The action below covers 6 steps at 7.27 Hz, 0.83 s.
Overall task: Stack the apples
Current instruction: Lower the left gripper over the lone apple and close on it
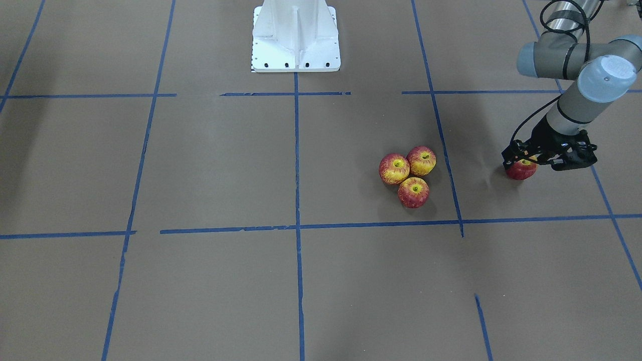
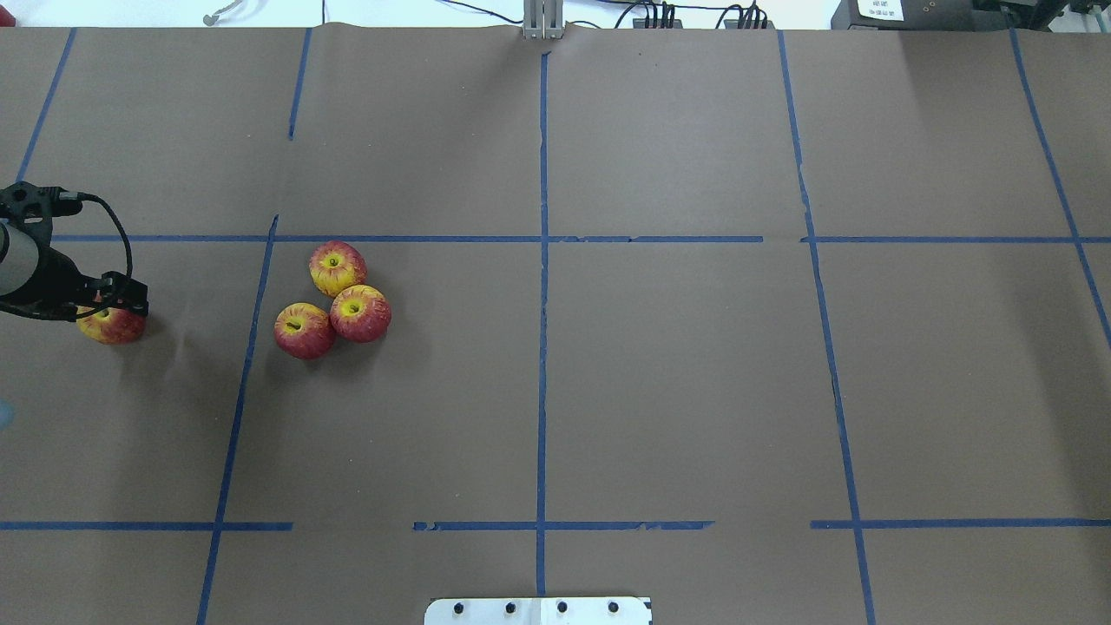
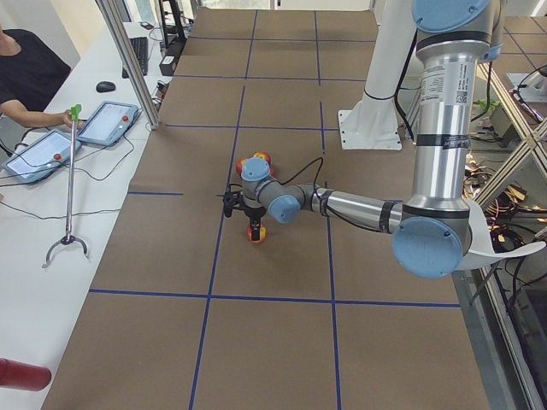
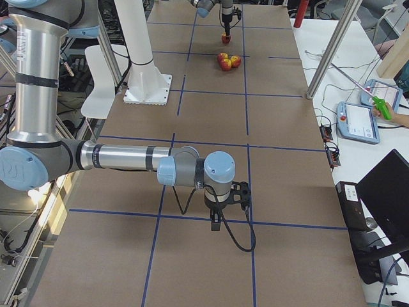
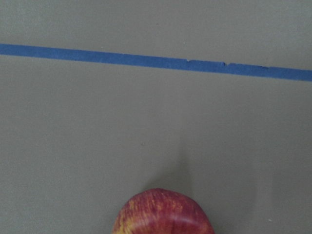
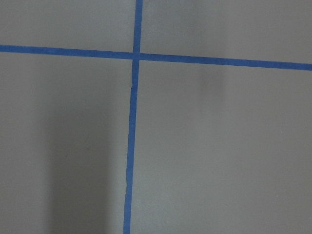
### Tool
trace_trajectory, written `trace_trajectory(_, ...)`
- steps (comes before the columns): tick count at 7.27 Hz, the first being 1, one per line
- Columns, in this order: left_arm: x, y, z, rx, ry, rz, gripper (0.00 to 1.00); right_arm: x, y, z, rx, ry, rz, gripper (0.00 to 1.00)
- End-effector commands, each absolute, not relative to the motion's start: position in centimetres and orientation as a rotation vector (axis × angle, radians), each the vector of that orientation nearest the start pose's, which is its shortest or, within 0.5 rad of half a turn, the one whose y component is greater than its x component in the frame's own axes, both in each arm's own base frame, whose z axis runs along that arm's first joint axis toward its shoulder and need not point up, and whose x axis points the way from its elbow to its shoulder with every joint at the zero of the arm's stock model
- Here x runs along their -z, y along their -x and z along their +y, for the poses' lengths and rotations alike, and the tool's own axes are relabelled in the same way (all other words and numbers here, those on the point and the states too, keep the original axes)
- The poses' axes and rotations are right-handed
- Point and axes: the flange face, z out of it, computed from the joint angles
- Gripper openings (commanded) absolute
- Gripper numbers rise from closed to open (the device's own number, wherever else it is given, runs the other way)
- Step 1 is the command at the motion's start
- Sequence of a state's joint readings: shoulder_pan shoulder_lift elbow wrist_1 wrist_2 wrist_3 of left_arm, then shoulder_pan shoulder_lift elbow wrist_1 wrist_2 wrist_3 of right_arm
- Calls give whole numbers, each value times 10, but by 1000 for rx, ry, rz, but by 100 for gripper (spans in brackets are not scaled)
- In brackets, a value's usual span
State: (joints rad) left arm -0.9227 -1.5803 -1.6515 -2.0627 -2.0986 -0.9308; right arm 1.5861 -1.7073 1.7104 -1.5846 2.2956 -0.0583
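Apples (image 2: 359, 312) — three touch in a cluster on the counter's (image 2: 694, 391) left half, the fourth apple (image 2: 111, 326) lies near the left edge under the left gripper (image 2: 111, 308), closure impossible to tell — best gripped across its widest girth, then seated in the cluster's hollow.

Far left of the frame: the left pincer (image 2: 115, 304) sits right down on a lone apple (image 2: 111, 327), its black body covering the fruit's upper edge. Whether it's gripping, no telling from up here. Across a blue tape line (image 2: 252, 347), three more huddle in a touching triangle, dimples up: the top apple (image 2: 337, 267), the right apple (image 2: 359, 312) and the darker lower-left apple (image 2: 304, 330). The brown worktop (image 2: 694, 391) is gridded in tape, and a white base plate (image 2: 538, 610) peeks in at bottom centre.
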Motion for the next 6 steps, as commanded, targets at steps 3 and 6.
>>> trace_trajectory(3,-581,-265,-464,91,-14,752,90,-658,-74,-432,37,-16,-725,100)
trace_trajectory(6,-528,-268,-467,63,-48,819,0,-658,-74,-432,37,-16,-724,100)
